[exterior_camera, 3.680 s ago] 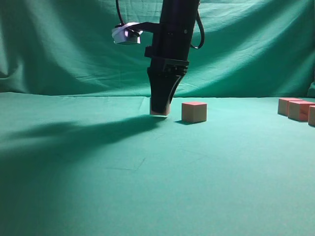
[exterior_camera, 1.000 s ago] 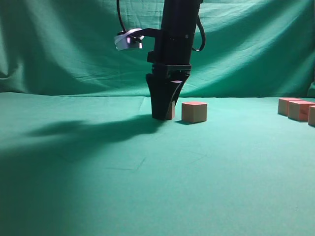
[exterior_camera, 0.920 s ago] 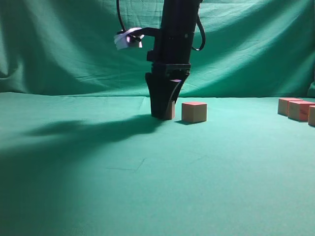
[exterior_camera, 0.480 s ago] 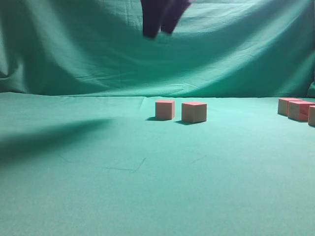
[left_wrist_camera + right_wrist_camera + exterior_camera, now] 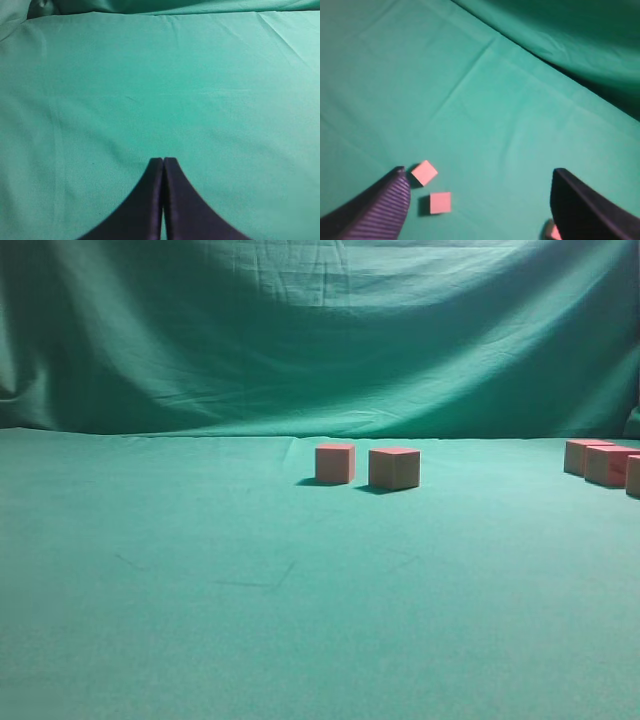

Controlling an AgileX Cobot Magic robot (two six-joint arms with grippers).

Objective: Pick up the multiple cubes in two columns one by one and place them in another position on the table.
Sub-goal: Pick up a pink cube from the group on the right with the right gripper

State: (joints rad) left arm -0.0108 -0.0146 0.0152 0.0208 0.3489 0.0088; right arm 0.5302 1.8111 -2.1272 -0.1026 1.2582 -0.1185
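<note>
cubes: two sit side by side mid-worktop in the exterior view, a left cube (image 5: 335, 463) and a right cube (image 5: 394, 468), close together but not touching, both flat on the cloth, pink tops up.
more cubes: a cluster (image 5: 603, 462) at the right edge of the exterior view, well apart from the pair, partly cut off by the frame.
worktop: smooth green cloth (image 5: 300, 620), with a draped green backdrop (image 5: 320, 330) behind it.
right end effector: (image 5: 480, 200) spread wide, nothing between the fingers; it looks down from high above the worktop. Its view shows the pair of cubes (image 5: 432, 187) between the fingers near the left one, plus a corner of another cube (image 5: 552, 232) beside the right finger.
left end effector: (image 5: 163, 162) clenched, fingertips pressed together, empty, over bare green cloth.
exterior view: neither arm in frame.
</note>
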